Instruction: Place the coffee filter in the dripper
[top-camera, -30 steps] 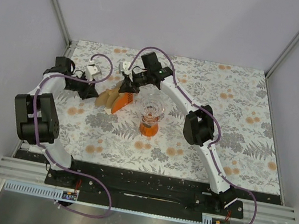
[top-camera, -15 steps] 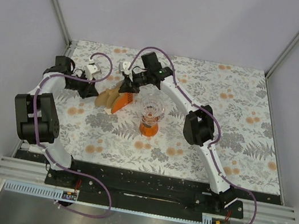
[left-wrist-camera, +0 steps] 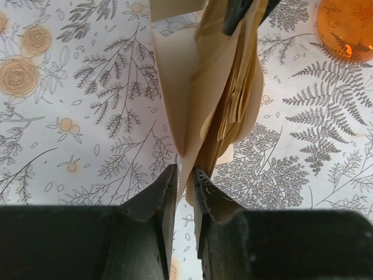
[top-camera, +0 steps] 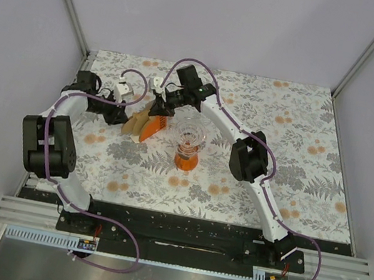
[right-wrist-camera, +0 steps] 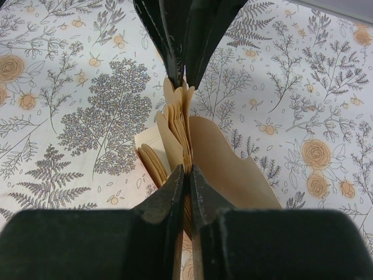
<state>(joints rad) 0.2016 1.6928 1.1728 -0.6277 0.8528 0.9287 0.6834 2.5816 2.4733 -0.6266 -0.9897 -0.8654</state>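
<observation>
- My left arm folds at the elbow and reaches toward 3 o'clock. My right arm arcs over the table toward 10 o'clock. Both wrists meet at the filter bundle.
- Right gripper: clenched on the edge of the filter bundle.
- Left gripper: jaws narrowly parted, with the lower edge of the coffee filter between them. I cannot tell whether they pinch it.
- The coffee filter fans away from the bundle. It is not in the dripper, which stands upright near the bundle, at its 3 o'clock.
- In the top view, the grippers cover part of the bundle and its orange holder.
- In the left wrist view, the frame cuts off an orange rounded shape at 1 o'clock; I cannot identify it.
</observation>
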